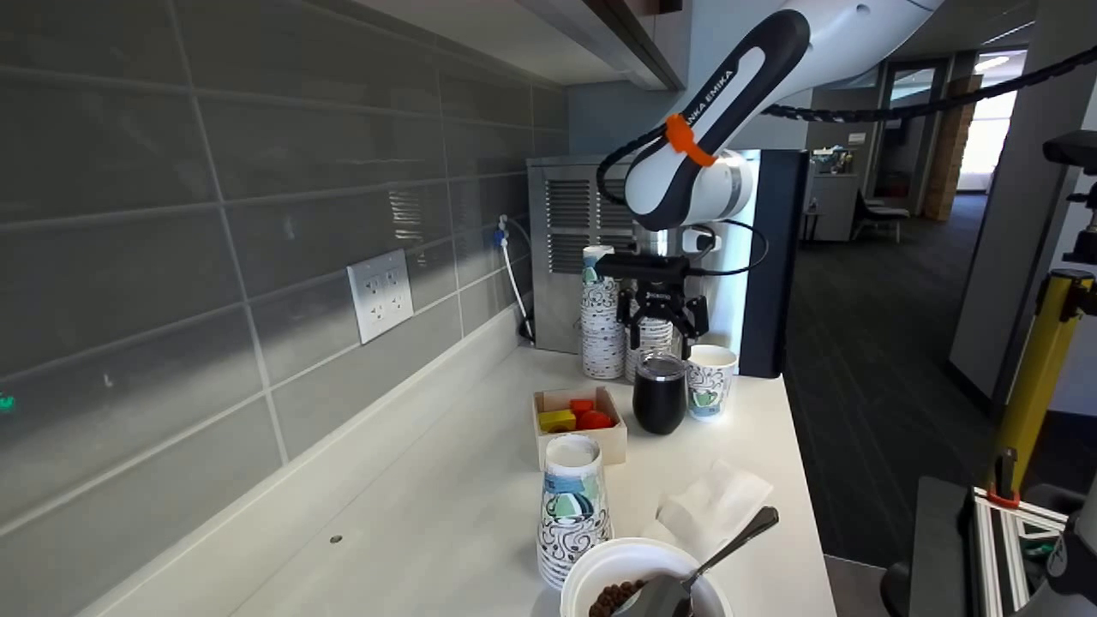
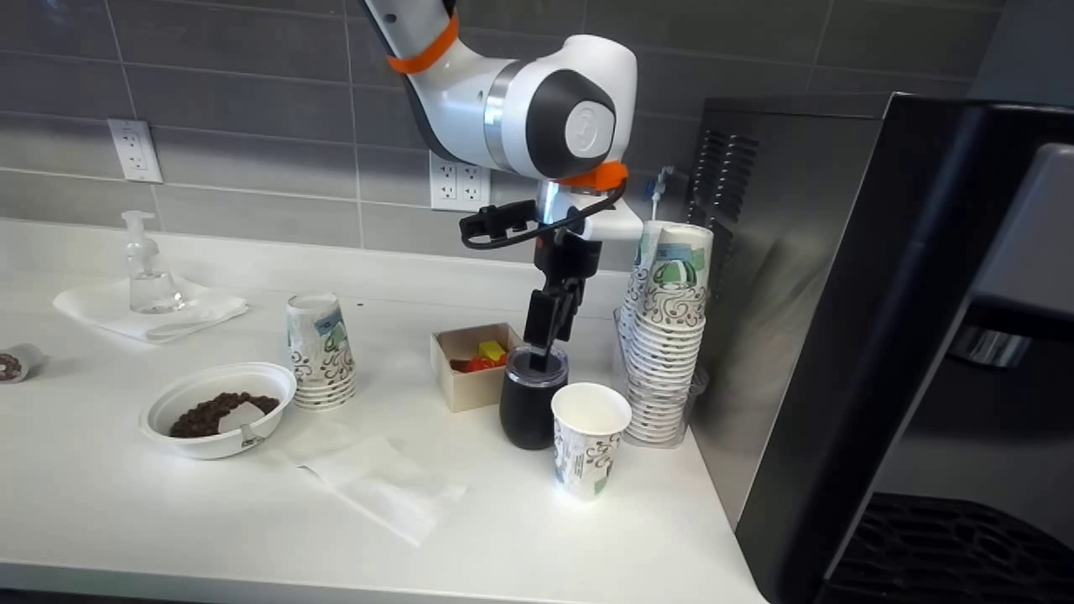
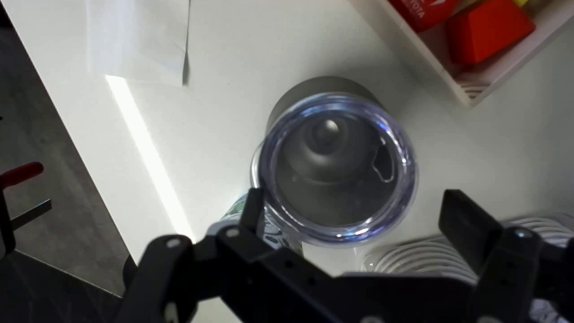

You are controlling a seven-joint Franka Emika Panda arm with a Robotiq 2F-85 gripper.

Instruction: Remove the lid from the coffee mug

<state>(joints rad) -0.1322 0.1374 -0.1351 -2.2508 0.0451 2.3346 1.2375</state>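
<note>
While the gripper (image 1: 660, 347) hangs, jaws parted, over the lid (image 3: 336, 188) on the coffee mug (image 2: 527, 417), a box (image 2: 475, 391) nearer the back edge of the counter (image 2: 243, 528) holds red and yellow pieces (image 2: 482, 364); a bowl (image 2: 204, 449), brown pellets (image 2: 203, 416).

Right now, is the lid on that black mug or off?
On: the clear-rimmed lid caps the black mug; the wrist view shows what looks like its sip hole near the edge.
</note>
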